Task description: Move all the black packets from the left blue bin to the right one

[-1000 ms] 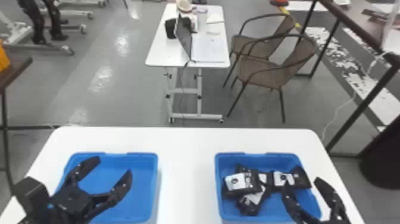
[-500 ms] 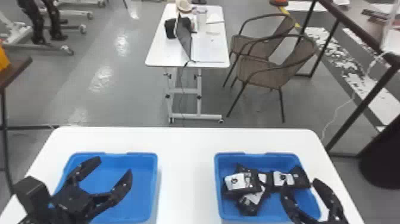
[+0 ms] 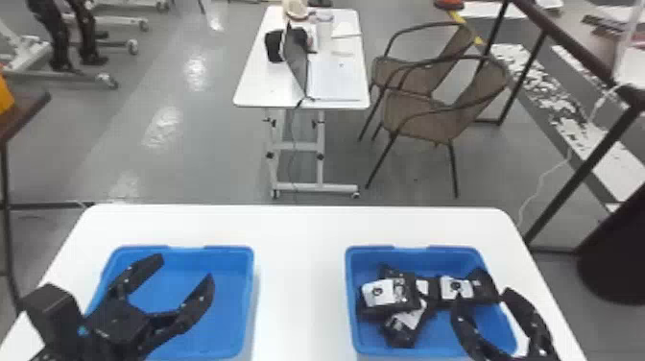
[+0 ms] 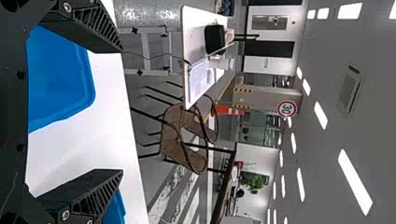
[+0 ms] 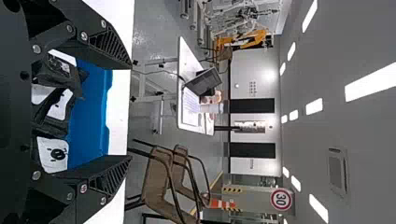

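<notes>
Grey floor (image 3: 192, 153) runs back past two wicker chairs (image 3: 408, 113) to a small desk (image 3: 254, 89); nearer, a white table (image 3: 300, 269) carries both blue bins.

Black packets (image 3: 388, 294) with pale labels lie in a loose, overlapping heap in the right bin (image 3: 351, 307), mostly toward its far side. Over the left bin (image 3: 252, 288), the left gripper (image 3: 184, 270) has its fingers spread around nothing. The right gripper (image 3: 484, 300) is apart too, above the near right part of its bin, holding nothing; whether a fingertip brushes a packet, I cannot tell.

From this, the transfer looks finished or close to it. The packets are probably light and soft-skinned, perhaps a little slippery, and not very fragile. If one needs straightening, take it across the middle, over the label, with a modest squeeze; a corner hold could let it swing or slip, and its neighbours may drag along.
</notes>
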